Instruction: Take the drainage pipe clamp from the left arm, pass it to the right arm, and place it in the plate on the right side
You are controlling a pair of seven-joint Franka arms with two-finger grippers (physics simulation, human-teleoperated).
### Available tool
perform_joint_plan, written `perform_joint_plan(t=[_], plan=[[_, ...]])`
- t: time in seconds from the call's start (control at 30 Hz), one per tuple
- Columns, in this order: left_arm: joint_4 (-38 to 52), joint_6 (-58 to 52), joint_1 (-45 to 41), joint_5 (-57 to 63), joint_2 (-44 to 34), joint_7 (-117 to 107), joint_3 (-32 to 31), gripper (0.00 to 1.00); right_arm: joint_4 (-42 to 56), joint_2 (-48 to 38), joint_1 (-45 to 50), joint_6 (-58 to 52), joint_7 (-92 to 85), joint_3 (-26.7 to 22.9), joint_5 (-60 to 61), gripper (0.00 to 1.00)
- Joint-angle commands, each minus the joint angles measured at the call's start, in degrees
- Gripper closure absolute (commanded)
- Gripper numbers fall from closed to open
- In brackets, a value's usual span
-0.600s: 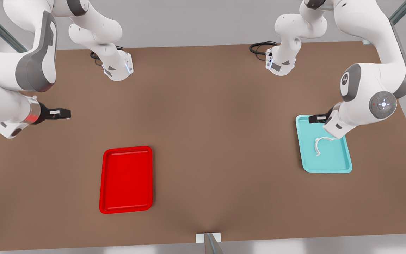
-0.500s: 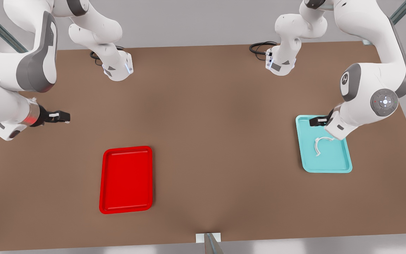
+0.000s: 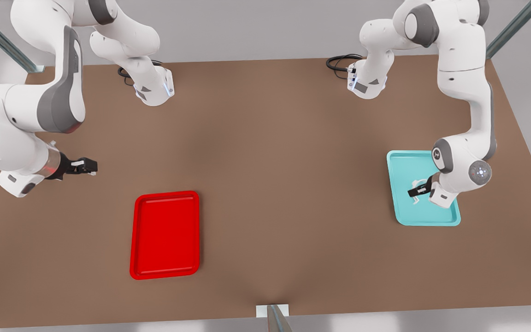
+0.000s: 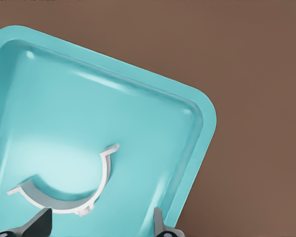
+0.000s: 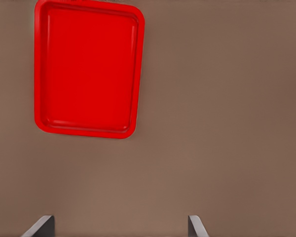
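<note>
The left gripper (image 3: 416, 192) has descended, fingers (image 4: 39, 223) apart, over the clamp (image 4: 69, 190) lying in the teal tray (image 3: 404, 161): grasp imminent. The right gripper (image 3: 88, 166) waits, fingers (image 5: 39, 226) apart, near the red plate (image 3: 166, 234).

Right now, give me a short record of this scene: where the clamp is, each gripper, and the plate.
clamp: drainage pipe clamp lies flat in the teal tray
left gripper: open, low over the clamp, fingers not yet either side of it
right gripper: open, waiting above bare table
plate: red plate with nothing in it
</note>
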Motion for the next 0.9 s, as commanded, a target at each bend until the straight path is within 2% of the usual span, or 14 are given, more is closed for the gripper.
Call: perform_joint_plan(t=[0.0,0.17,0.4,0.43,0.5,0.53,0.6,0.67,0.7,0.73,0.87], plan=[[-0.91,11.38,0.57,-1.49,0.90,12.41,0.01,0.00,-0.19,0.00,0.00,0.79,-2.23,-0.02,-0.08,0.00],[-0.91,12.18,1.27,0.18,4.59,12.14,0.01,0.00,-0.10,0.09,0.00,1.06,-2.23,0.16,-0.08,0.00],[-3.63,12.09,1.27,-0.08,5.21,11.97,0.01,0.00,-0.19,0.44,0.26,1.06,-2.23,0.25,-0.08,0.00],[-3.63,12.09,1.27,-0.08,5.39,11.97,0.01,0.03,-0.19,0.44,0.26,1.06,-2.32,0.25,-0.08,0.00],[-3.63,12.18,1.27,-0.26,5.56,11.88,0.01,0.24,-0.19,0.53,0.44,1.06,-2.32,0.25,-0.08,0.00],[-3.63,12.18,1.27,-0.34,5.56,11.79,-0.08,0.29,-0.19,0.53,0.61,1.06,-2.32,0.25,-0.08,0.00],[-3.63,12.18,1.36,-2.10,5.65,11.79,0.01,0.29,-0.19,0.53,0.70,1.06,-2.32,0.25,-0.08,0.00],[-3.63,12.18,1.36,-2.10,5.65,11.88,-0.08,0.35,-0.19,0.53,0.70,1.06,-2.32,0.16,-0.08,0.00],[-3.63,12.18,1.36,-2.10,5.83,11.79,-0.08,0.44,-0.19,0.62,0.70,1.06,-2.32,0.16,-0.08,0.00],[-3.63,12.18,1.36,-2.10,5.91,11.88,-0.08,0.46,-0.19,0.62,0.70,1.06,-2.32,0.16,-0.08,0.00],[-3.63,12.18,1.36,-2.01,6.44,12.23,-0.08,0.46,-0.28,0.62,0.70,1.06,-2.32,0.25,-0.08,0.00]])
